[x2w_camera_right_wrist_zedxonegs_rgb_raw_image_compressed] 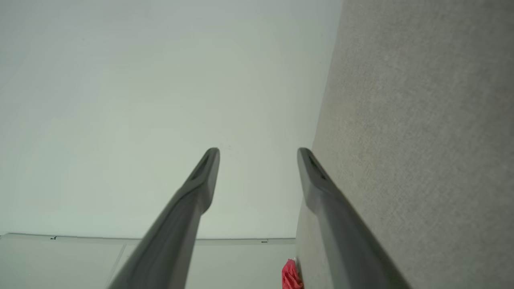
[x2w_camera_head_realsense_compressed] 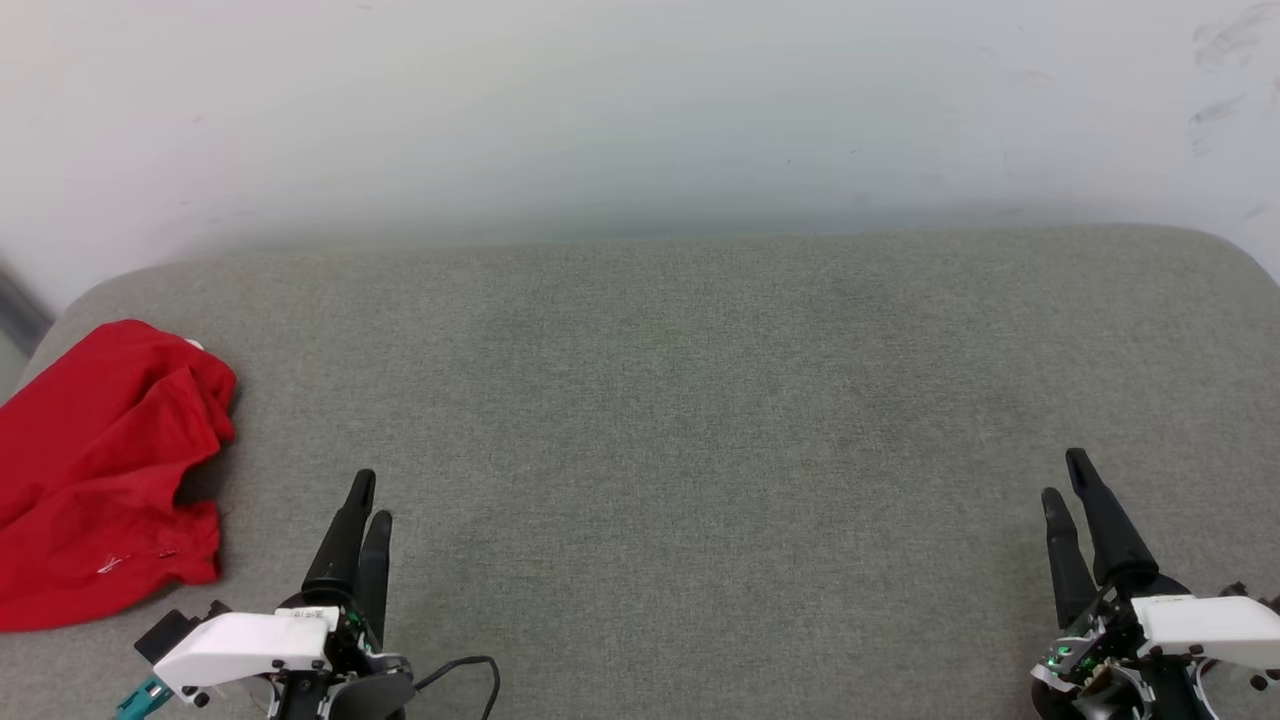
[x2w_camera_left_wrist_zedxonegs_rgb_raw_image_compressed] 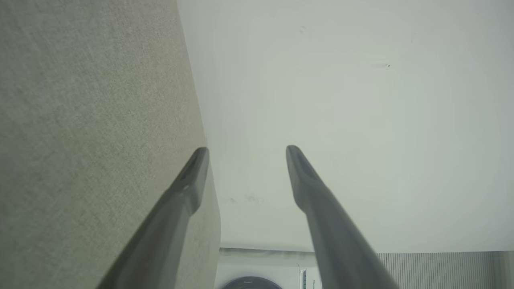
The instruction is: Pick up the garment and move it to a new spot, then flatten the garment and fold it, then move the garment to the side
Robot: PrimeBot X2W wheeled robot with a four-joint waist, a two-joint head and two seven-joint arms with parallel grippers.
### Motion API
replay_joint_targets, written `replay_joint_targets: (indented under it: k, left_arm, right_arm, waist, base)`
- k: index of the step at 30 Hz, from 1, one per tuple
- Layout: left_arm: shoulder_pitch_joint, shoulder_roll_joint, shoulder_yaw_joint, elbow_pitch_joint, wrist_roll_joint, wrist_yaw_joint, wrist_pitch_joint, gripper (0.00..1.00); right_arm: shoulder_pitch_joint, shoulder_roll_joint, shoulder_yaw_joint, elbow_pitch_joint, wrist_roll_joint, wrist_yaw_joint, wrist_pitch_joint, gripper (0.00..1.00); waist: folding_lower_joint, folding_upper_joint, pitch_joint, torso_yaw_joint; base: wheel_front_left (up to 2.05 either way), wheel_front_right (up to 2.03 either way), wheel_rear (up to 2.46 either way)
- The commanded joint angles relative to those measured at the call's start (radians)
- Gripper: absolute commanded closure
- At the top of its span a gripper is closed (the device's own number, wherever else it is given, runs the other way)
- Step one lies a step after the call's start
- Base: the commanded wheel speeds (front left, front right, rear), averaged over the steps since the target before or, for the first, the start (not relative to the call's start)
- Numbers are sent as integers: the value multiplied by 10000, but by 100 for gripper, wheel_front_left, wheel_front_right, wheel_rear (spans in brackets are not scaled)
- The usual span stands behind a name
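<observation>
Garment (x2w_camera_head_realsense_compressed: 100,470), crumpled red, lies at the frame's left edge on grey fabric (x2w_camera_head_realsense_compressed: 700,400); left gripper (x2w_camera_head_realsense_compressed: 373,495) and right gripper (x2w_camera_head_realsense_compressed: 1062,474) at the lower corners, both released, empty.

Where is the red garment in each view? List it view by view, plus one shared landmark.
Head view: the garment lies crumpled at the left edge, on the grey cushion.
Right wrist view: a red scrap of the garment at the bottom edge, beside the grey cushion.
Left wrist view: grey cushion on the left, white wall on the right.
Shared landmark: the grey cushion.
</observation>
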Motion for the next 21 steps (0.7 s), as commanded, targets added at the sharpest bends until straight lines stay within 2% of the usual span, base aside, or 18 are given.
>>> replay_joint_targets:
  k: [1,9,15,21]
  left_arm:
    - [-207,30,-108,-318,84,0,-114,0]
    - [-229,221,-565,-756,626,0,-513,0]
    - [-266,351,-797,-933,1539,0,-732,0]
    - [-297,269,-724,-1140,2990,0,-971,0]
  right_arm:
    - [-87,-26,80,-322,-103,2,-114,0]
    - [2,-170,363,-696,-691,2,-492,0]
    - [45,-220,414,-875,-1457,2,-704,0]
    - [126,-208,371,-1070,-2940,2,-946,0]
  waist:
    - [0,0,3,4]
    - [0,0,11,30]
    - [0,0,8,48]
    - [0,0,-2,63]
  base:
    - [0,0,0]
    - [0,0,0]
    - [0,0,0]
    - [0,0,0]
